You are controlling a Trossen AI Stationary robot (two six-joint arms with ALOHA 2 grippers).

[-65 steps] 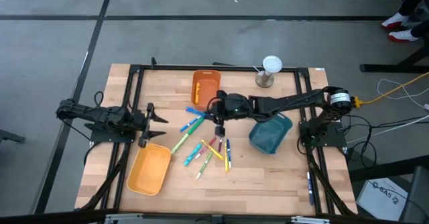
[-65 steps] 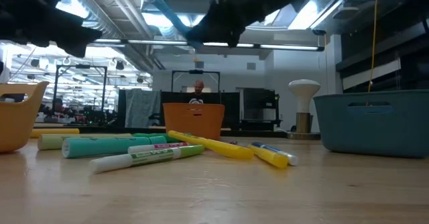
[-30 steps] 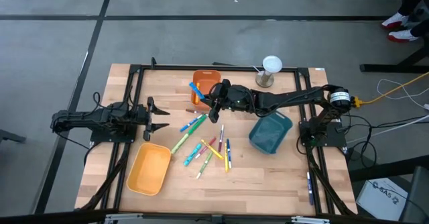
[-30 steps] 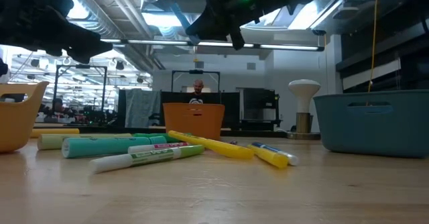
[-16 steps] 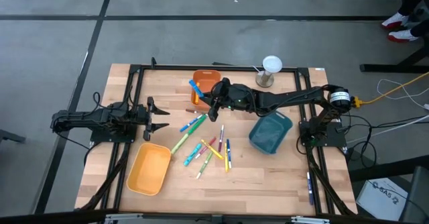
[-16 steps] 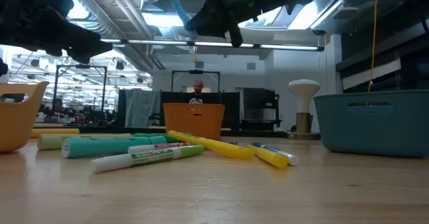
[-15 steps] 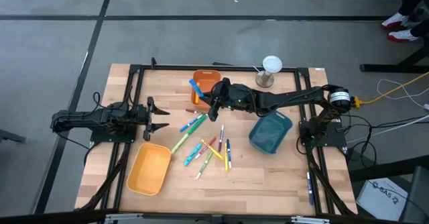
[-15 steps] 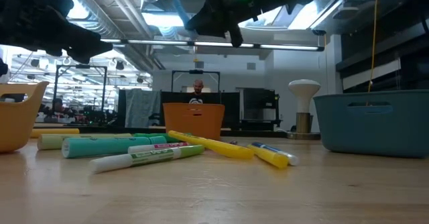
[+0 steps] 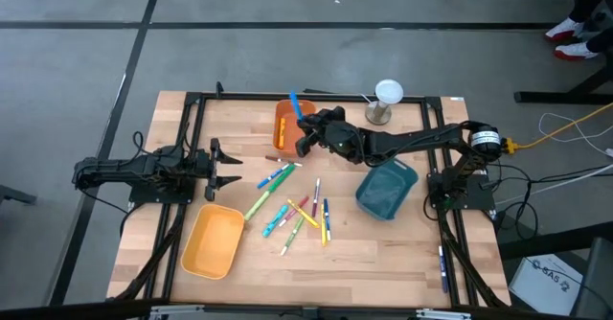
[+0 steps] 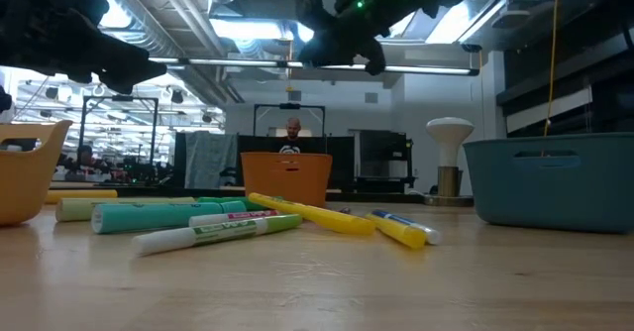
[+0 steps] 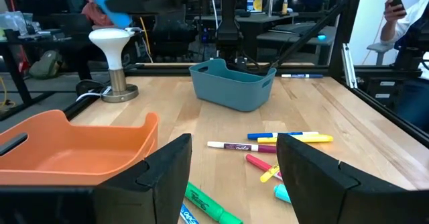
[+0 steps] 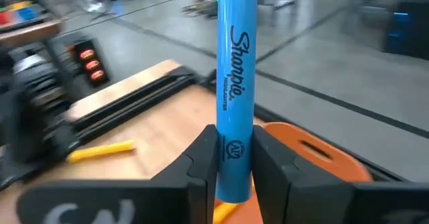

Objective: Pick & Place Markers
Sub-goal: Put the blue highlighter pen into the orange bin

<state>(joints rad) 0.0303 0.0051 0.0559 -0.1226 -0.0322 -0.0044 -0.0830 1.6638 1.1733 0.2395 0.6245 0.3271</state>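
The right gripper (image 9: 303, 126) hangs over the orange bin (image 9: 284, 131) at the back of the table (image 9: 383, 253), its fingers (image 12: 201, 158) clamped on a blue marker (image 12: 235, 83) that stands up out of the grip – above the bin, clear of it. The other markers (image 9: 292, 208) lie scattered on the wood between the yellow bin (image 9: 213, 241) and the teal bin (image 9: 387, 191). The left gripper (image 9: 233, 166) waits at the table's left side, fingers (image 11: 167, 174) spread apart – nothing between them

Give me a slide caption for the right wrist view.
Right pincer shut on a blue marker, above the orange bin.
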